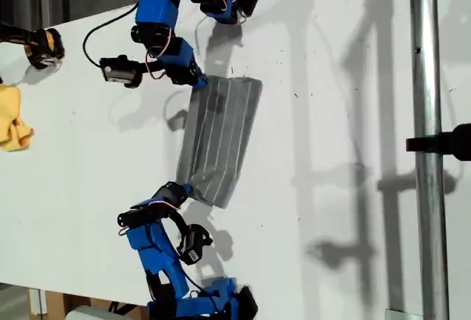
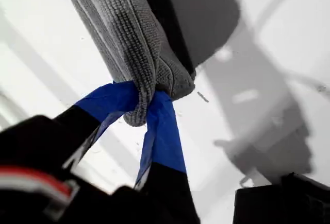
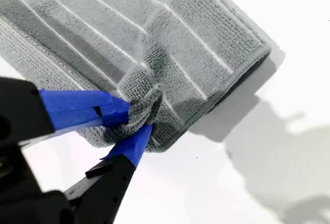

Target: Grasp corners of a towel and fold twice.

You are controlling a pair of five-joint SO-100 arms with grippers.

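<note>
The grey, white-striped towel (image 1: 221,136) lies folded in a long strip on the white table (image 1: 331,114). My first gripper (image 1: 185,190) is shut on its bunched corner (image 2: 138,112) at the strip's lower end in the exterior view. That end is narrow and lifted off the table. My second gripper (image 1: 199,79) is shut on the corner (image 3: 147,105) at the strip's upper end, where the towel (image 3: 103,33) stays wide and flat. Blue-taped fingers (image 2: 162,136) pinch the cloth (image 2: 118,23). My second gripper (image 3: 139,113) also has blue-taped fingers (image 3: 77,105).
A small yellow cloth (image 1: 13,118) lies at the exterior view's left edge, with a black-and-yellow object (image 1: 40,46) above it. A metal pole (image 1: 427,143) with a black clamp (image 1: 449,142) runs down the exterior view's right side.
</note>
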